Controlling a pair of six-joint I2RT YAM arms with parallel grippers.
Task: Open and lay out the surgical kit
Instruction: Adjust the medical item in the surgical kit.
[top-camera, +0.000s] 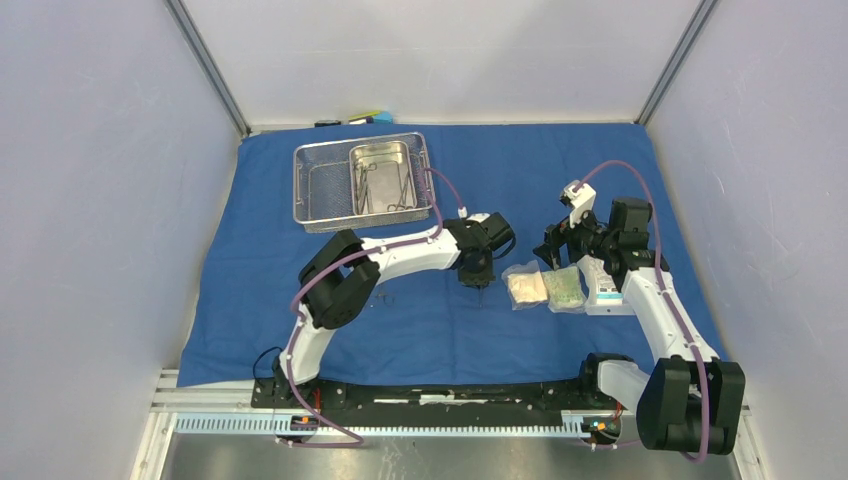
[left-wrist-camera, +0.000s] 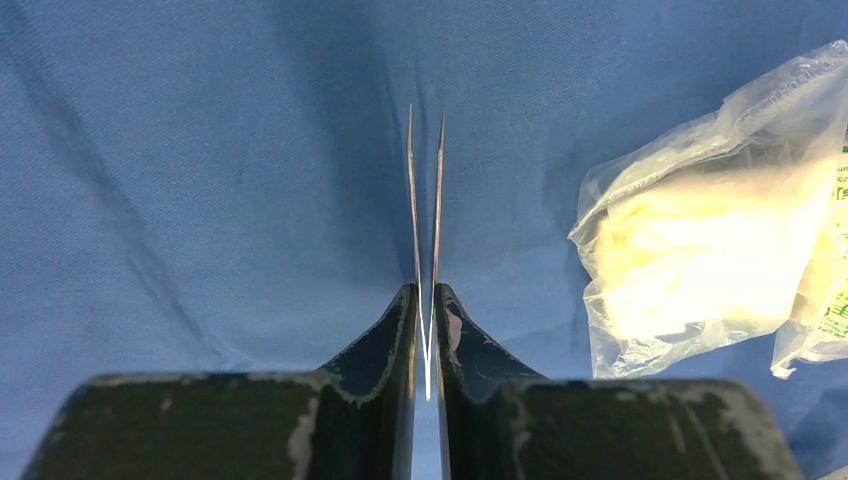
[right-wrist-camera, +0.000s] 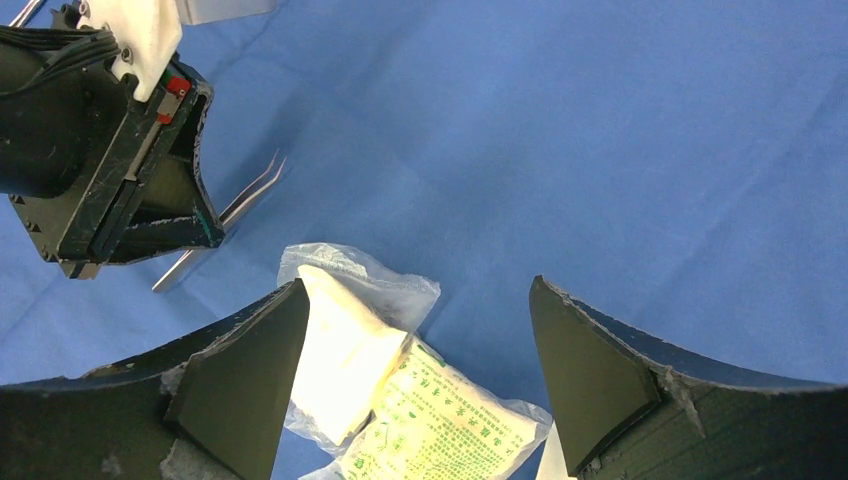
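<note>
Blue cloth (left-wrist-camera: 200, 200) lies under tweezers (left-wrist-camera: 424, 190) pinched in left gripper (left-wrist-camera: 427, 295).

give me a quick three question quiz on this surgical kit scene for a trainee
1. True or false: the left end effector is shut on the tweezers.
2. Where does the steel pan sit? A) inside the mesh tray B) beside it C) under it
3. Fill in: the right end effector hangs ____ over the packets.
Key: 1 true; 2 A; 3 open
</note>
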